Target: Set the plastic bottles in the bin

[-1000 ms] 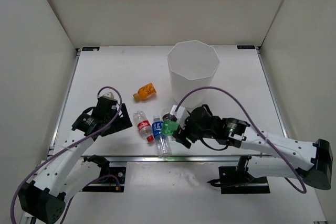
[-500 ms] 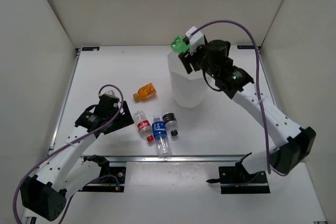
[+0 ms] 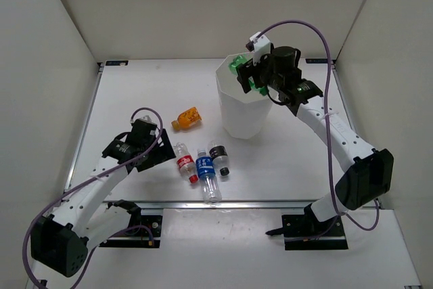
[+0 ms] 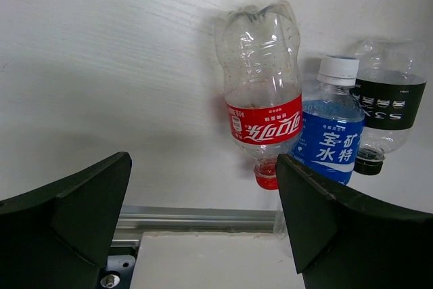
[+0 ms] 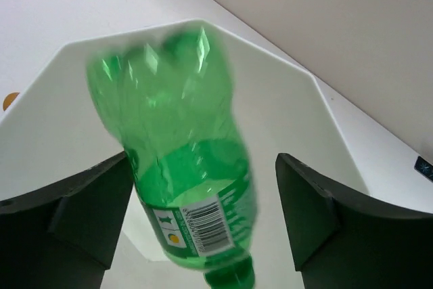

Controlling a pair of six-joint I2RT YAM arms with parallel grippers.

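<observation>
My right gripper [image 3: 247, 76] hangs over the white bin's [image 3: 243, 116] mouth, jaws spread wide. The green bottle [image 5: 183, 160] is blurred between them, cap toward the camera, with a clear gap to the right finger [image 5: 325, 221]; below it is the bin's rim [image 5: 291, 69]. In the top view the green bottle [image 3: 237, 67] shows at the rim. The red-label bottle [image 4: 262, 99], blue-label bottle [image 4: 328, 133] and black-label bottle [image 4: 387, 109] lie side by side on the table. My left gripper [image 4: 203, 221] is open just left of them, holding nothing. The orange bottle [image 3: 186, 118] lies apart, further back.
The metal rail [image 4: 196, 218] at the table's near edge runs nearer the arm bases than my left gripper [image 3: 157, 158]. The red-label [image 3: 184, 162], blue-label [image 3: 206, 174] and black-label [image 3: 219, 155] bottles lie between the two arm bases. White walls close in the table on three sides.
The right arm swung up from the table to the bin with the green bottle, then its jaws opened and the bottle came loose. The left gripper edged toward the red-label bottle.
</observation>
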